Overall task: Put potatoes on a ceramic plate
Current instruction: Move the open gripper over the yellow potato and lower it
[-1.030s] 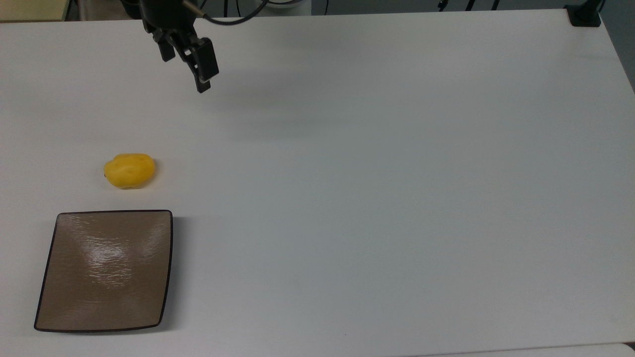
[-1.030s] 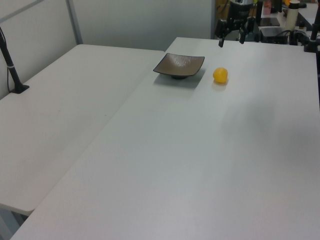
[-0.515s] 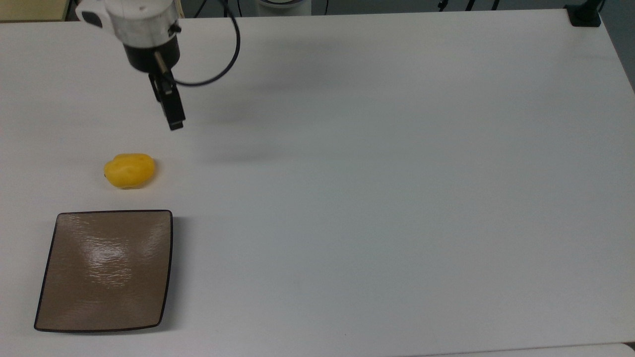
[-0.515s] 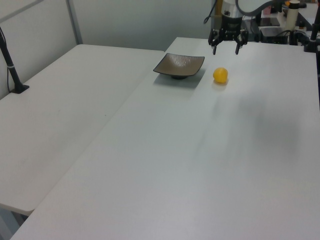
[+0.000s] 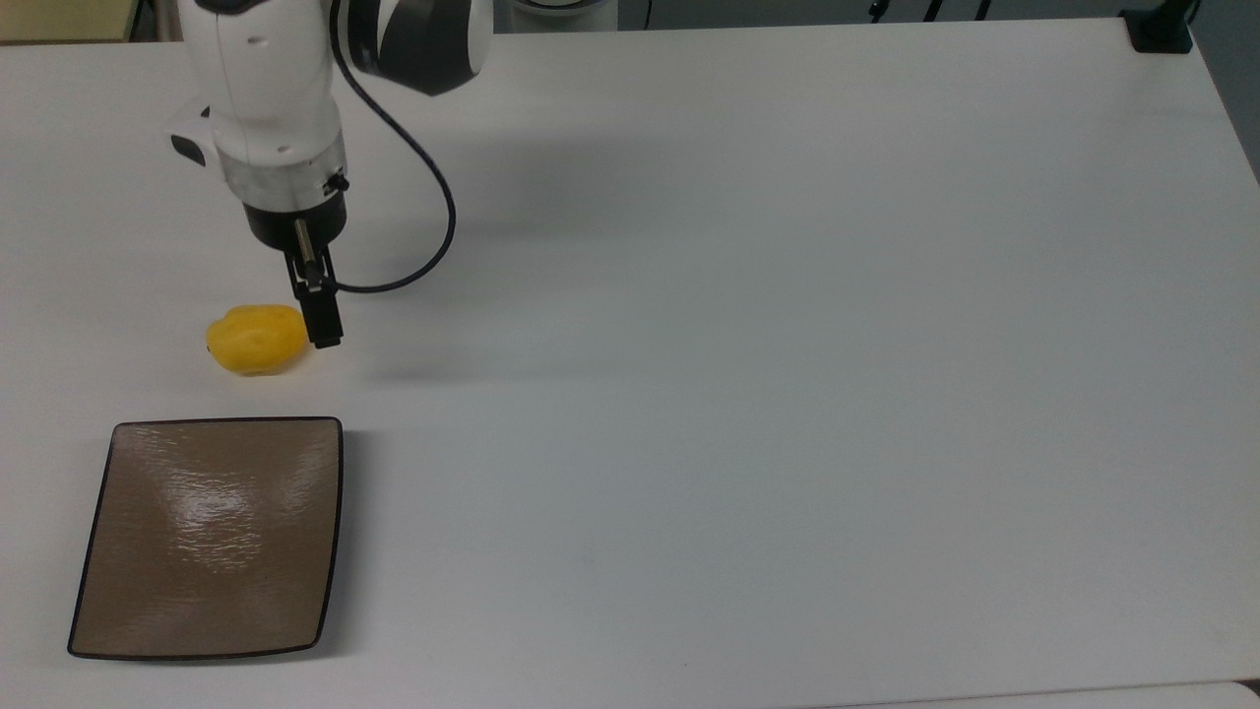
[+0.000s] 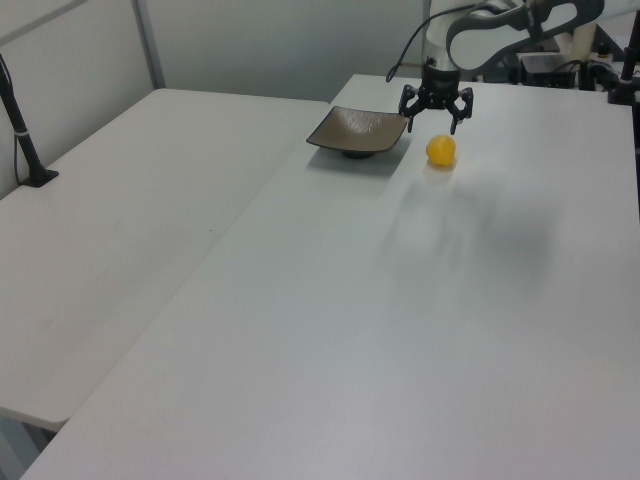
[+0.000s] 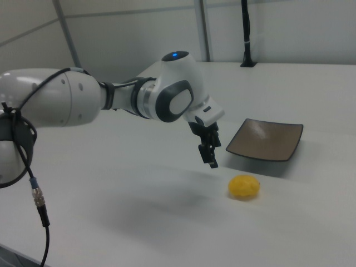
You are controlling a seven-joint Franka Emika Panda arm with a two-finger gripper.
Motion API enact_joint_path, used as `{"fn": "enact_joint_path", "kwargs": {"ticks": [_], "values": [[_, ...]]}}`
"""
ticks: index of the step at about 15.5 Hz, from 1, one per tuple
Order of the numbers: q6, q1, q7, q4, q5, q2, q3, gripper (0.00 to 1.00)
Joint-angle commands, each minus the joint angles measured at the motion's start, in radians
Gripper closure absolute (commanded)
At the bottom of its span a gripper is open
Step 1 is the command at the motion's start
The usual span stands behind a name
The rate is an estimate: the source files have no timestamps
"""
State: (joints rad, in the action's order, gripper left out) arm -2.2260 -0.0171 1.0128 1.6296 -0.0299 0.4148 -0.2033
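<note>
The yellow potato (image 5: 256, 339) lies on the white table, a short way above the plate in the top view. The square brown ceramic plate (image 5: 212, 537) sits bare near the top view's lower left. My gripper (image 5: 322, 323) hangs just off the potato's right end in the top view, pointing down. In the left view the gripper (image 6: 432, 122) stands open, its two fingers spread wide just above the potato (image 6: 440, 150), beside the plate (image 6: 358, 130). In the right view the gripper (image 7: 210, 156) hovers left of the potato (image 7: 243, 187) and the plate (image 7: 267, 139).
The white arm (image 5: 266, 89) and its black cable (image 5: 433, 236) reach in from the top view's upper left. A black post base (image 5: 1162, 30) stands at the top view's upper right corner. A second table with a black post (image 6: 25, 140) adjoins in the left view.
The gripper has travelled from the table's far edge down the top view to the potato's right end, lowering and turning as it went. Potato and plate have not moved.
</note>
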Motion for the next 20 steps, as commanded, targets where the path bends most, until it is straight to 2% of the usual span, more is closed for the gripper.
{"fn": "enact_joint_path", "kwargs": {"ticks": [1, 10, 12, 20], "values": [[-0.014, -0.018, 0.036, -0.028, -0.004, 0.025, -0.054, 0.0], [-0.014, -0.012, 0.061, -0.025, -0.008, 0.048, -0.08, 0.0], [-0.015, -0.017, 0.061, -0.027, -0.008, 0.064, -0.103, 0.0], [-0.075, -0.017, 0.061, -0.02, -0.015, 0.097, -0.107, 0.0]]}}
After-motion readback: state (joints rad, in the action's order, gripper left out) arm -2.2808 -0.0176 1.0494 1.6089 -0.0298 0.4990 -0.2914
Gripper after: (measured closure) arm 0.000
